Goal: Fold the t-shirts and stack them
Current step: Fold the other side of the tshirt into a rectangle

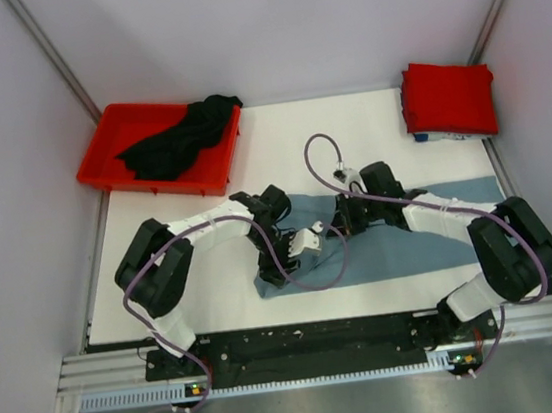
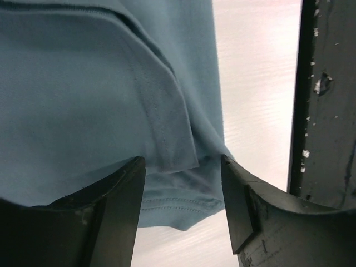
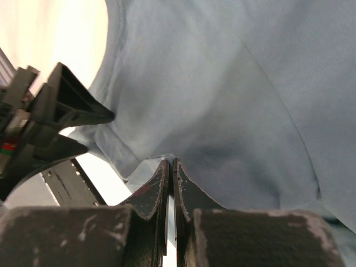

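Note:
The grey-blue t-shirt (image 1: pixel 411 240) lies spread across the white table's middle and right. In the left wrist view its sleeve and stitched hem (image 2: pixel 167 194) sit between the fingers. My left gripper (image 1: pixel 275 265) (image 2: pixel 183 164) is open over the shirt's left end, one jaw on each side of the hem. My right gripper (image 1: pixel 345 224) (image 3: pixel 171 162) is shut, pinching a fold of the grey-blue cloth (image 3: pixel 222 111) at its tips. The red t-shirt (image 1: pixel 449 97) lies folded at the back right. The black t-shirt (image 1: pixel 182 137) lies crumpled in the bin.
A rigid red bin (image 1: pixel 104 157) stands at the back left. The black front rail (image 2: pixel 328 111) runs close beside the left gripper. The left gripper's fingers (image 3: pixel 72 119) show just left of the right gripper. Grey walls close in both sides.

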Controlling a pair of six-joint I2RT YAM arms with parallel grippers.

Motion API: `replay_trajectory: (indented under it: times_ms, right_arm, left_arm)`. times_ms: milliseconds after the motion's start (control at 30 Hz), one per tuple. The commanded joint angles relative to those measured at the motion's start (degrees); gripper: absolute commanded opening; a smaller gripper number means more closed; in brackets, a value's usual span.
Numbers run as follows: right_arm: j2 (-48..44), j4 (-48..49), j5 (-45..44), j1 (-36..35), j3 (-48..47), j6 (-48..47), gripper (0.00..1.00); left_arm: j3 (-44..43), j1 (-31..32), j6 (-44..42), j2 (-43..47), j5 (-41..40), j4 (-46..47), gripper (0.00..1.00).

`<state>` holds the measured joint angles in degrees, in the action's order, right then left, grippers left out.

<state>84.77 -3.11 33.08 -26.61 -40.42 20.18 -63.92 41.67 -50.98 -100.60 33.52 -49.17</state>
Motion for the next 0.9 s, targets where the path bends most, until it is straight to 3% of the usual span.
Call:
replay_trajectory:
  times_ms: [0, 133, 300, 433, 600, 867]
  right_arm:
    - [-1.5, 5.2, 2.2, 0.2, -0.9, 1.3, 0.00]
    - [-1.2, 5.4, 2.4, 0.6, -1.1, 1.3, 0.00]
    - [-2.1, 4.9, 2.3, 1.5, -0.6, 0.9, 0.00]
    - [-2.5, 4.8, 2.6, 1.8, -0.3, 0.9, 0.00]
    - [-3.8, 3.8, 2.5, 1.8, -0.2, 0.5, 0.00]
    - [-5.2, 3.6, 3.7, 1.8, -0.3, 0.0, 0.00]
  left_arm:
    - [0.6, 0.7, -0.2, -1.1, -3.0, 3.4, 0.60]
    - [0.6, 0.9, 0.1, -1.5, -4.9, 3.4, 0.45]
    - [0.6, 0.9, -0.6, -0.4, -4.4, 2.3, 0.41]
    - [-0.5, 0.8, 0.2, -0.7, -3.3, 1.8, 0.15]
    - [-3.6, 0.7, 0.6, -0.8, -1.4, -2.3, 0.00]
    - [-8.0, -0.8, 2.1, 1.4, -2.4, -6.3, 0.00]
